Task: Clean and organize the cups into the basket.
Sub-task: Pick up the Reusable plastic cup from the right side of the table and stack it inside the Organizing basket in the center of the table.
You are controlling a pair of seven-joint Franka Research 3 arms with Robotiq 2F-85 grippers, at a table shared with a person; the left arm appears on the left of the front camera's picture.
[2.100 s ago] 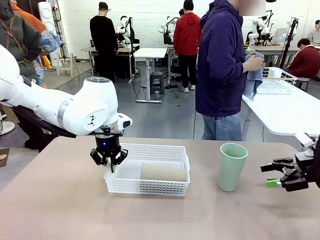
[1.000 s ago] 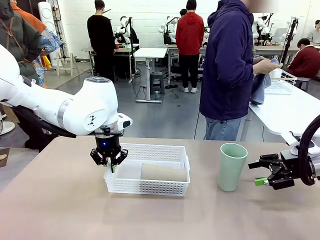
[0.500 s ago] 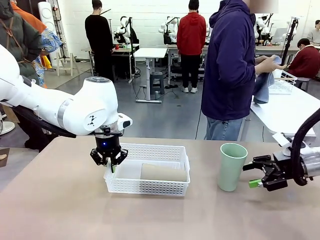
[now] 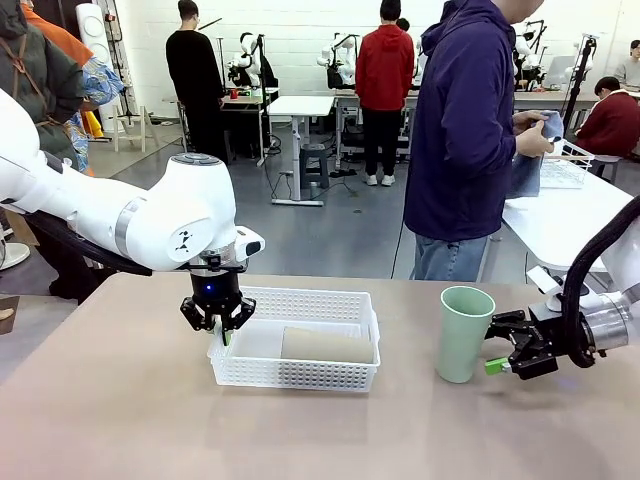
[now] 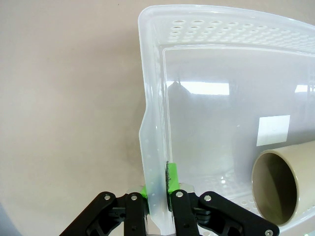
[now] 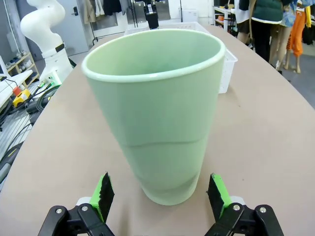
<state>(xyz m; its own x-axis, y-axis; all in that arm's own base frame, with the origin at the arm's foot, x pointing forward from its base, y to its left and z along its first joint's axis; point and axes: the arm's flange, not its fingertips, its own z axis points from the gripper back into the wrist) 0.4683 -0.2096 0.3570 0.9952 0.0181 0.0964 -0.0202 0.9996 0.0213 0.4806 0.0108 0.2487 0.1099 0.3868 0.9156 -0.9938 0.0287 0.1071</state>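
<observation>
The white basket [image 4: 300,297] sits left of centre on the table, and my left gripper [image 4: 217,326] is shut on its left wall. In the left wrist view the green pads [image 5: 171,178] clamp that thin basket wall [image 5: 151,103]. A tan cup [image 4: 327,346] lies on its side inside the basket, its open mouth [image 5: 275,189] facing my left gripper. A mint green cup [image 4: 463,333] stands upright to the right of the basket. My right gripper [image 4: 497,348] is open and level with its lower half, a finger on each side of the cup [image 6: 155,113] without touching it.
A person in a dark blue hoodie [image 4: 465,130] stands at the far edge, turned to a white side table [image 4: 560,225], hands working a blue-grey cloth [image 4: 528,165]. A wire basket [image 4: 562,168] rests on that table. Bare tabletop lies in front of the basket and cup.
My right gripper has moved left, from near the table's right edge up to the mint cup, staying open. The left gripper and basket have not moved. The person has turned further toward the side table.
</observation>
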